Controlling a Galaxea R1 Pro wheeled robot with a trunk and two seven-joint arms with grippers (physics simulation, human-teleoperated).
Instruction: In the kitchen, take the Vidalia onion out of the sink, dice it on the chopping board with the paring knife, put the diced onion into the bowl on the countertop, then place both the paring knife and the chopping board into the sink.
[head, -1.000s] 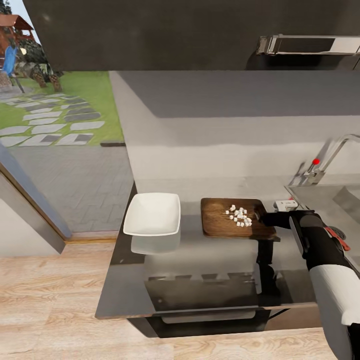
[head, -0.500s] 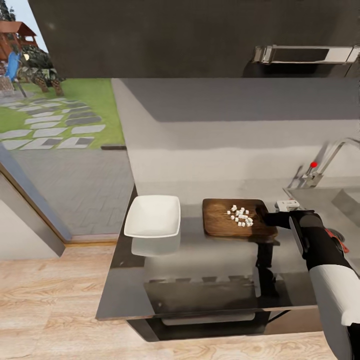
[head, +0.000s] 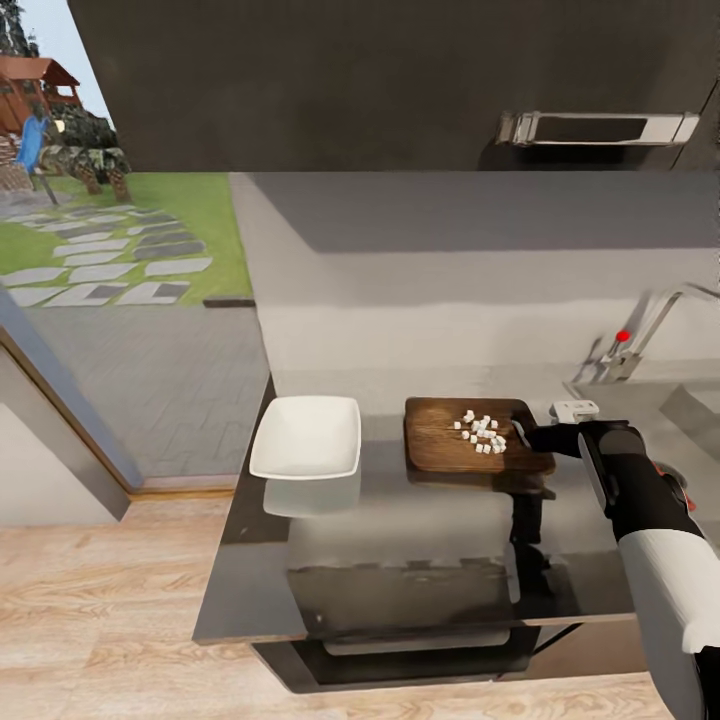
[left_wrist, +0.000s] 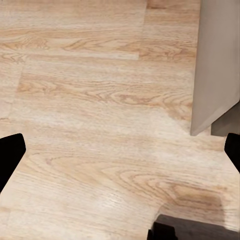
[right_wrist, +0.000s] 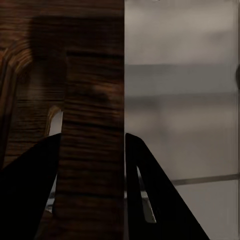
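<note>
The brown chopping board (head: 450, 440) sits at the middle of the grey countertop (head: 400, 540), with white onion dice (head: 480, 433) piled at its middle. My right gripper (head: 530, 437) is shut on the board's right edge. In the right wrist view the board (right_wrist: 92, 100) fills the gap between the black fingers (right_wrist: 30, 195). The white squarish bowl (head: 305, 437) stands left of the board, a small gap apart. A red-orange bit (head: 662, 470) shows behind my right forearm; whether it is the paring knife I cannot tell. My left gripper (left_wrist: 120, 150) is open over the wood floor.
The sink (head: 695, 400) and chrome tap (head: 650, 325) with its red knob (head: 624, 336) lie at the right edge. Dark wall cabinets (head: 400, 80) hang overhead. The counter ends just left of the bowl beside a glass door onto a garden (head: 120, 250).
The camera has tilted up, so the cabinets and tap sit lower in the picture. The board, held by the right gripper, has risen slightly relative to the bowl.
</note>
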